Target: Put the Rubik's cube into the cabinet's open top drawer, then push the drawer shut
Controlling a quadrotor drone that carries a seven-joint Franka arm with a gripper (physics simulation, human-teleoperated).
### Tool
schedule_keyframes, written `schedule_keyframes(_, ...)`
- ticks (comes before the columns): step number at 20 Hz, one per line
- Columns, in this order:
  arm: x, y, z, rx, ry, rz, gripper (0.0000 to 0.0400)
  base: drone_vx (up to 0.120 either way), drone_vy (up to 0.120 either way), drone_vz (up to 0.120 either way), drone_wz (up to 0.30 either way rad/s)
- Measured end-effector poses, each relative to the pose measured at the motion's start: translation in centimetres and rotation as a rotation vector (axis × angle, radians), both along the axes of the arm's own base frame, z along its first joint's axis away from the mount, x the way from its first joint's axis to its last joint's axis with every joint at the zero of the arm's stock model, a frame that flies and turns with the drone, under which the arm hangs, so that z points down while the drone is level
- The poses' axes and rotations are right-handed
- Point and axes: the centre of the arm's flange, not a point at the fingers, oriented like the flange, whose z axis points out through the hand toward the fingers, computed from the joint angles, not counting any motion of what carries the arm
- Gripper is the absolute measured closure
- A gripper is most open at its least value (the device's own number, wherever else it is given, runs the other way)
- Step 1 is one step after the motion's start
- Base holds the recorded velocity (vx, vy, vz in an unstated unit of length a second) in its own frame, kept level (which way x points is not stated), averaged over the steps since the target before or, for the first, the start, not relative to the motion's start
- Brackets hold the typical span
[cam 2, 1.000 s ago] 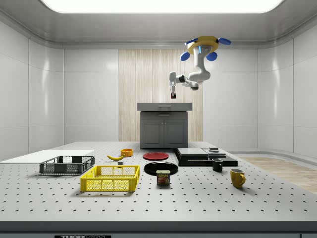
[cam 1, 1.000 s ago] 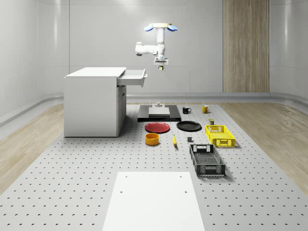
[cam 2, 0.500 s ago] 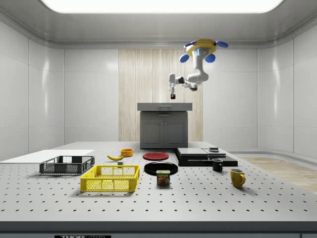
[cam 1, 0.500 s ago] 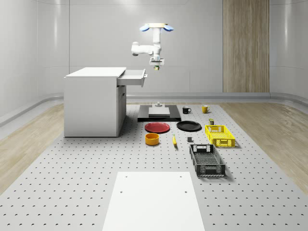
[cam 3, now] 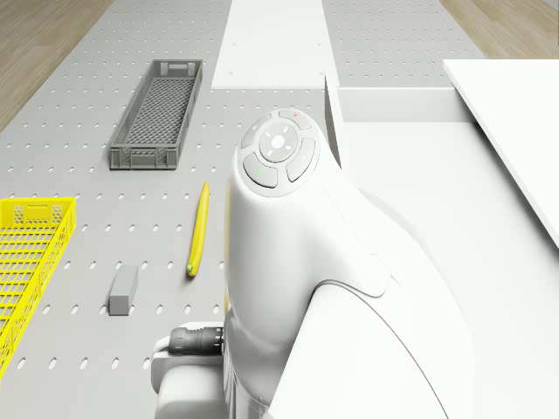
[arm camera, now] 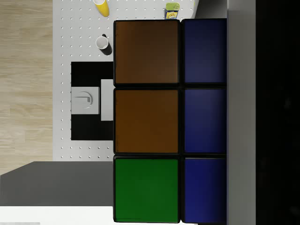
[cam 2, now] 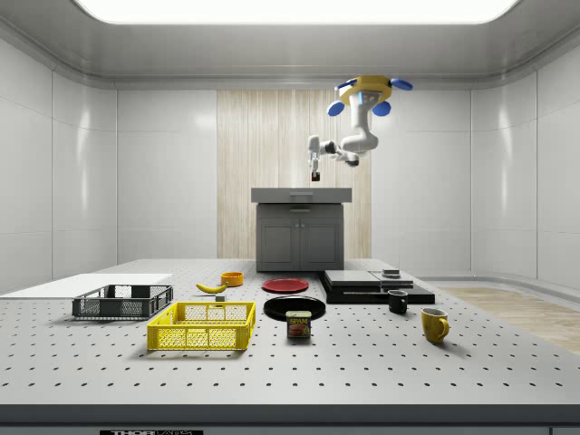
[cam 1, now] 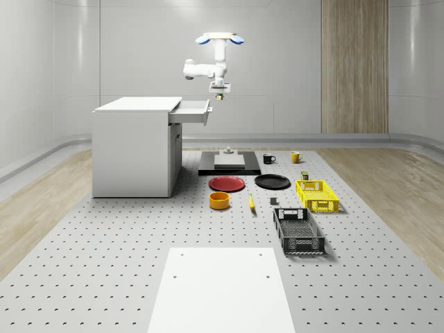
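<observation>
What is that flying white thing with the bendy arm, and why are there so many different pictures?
It is a drone with spinning blades, carrying a robot arm. It hovers in the air just beside the white cabinet, near its open top drawer.

Four cameras look at the same moment. One looks down on the whole room, one stands at the side, one sits on the drone, and one sits on the arm's wrist.

At the arm's end, the gripper has its jaws shut on a Rubik's cube. The wrist camera is so close that you see its brown, green and blue squares.

Down on the table with little holes lie a banana, a yellow basket, a grey basket, a red plate and an orange bowl.
</observation>
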Motion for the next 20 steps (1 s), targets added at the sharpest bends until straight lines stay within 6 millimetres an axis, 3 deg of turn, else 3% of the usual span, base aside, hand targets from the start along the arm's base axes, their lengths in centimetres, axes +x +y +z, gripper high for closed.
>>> schedule_keyframes(20,0.00,0.00,0.00,0.000,0.000,0.000,0.0075,0.000,-0.120,0.000,0.000)
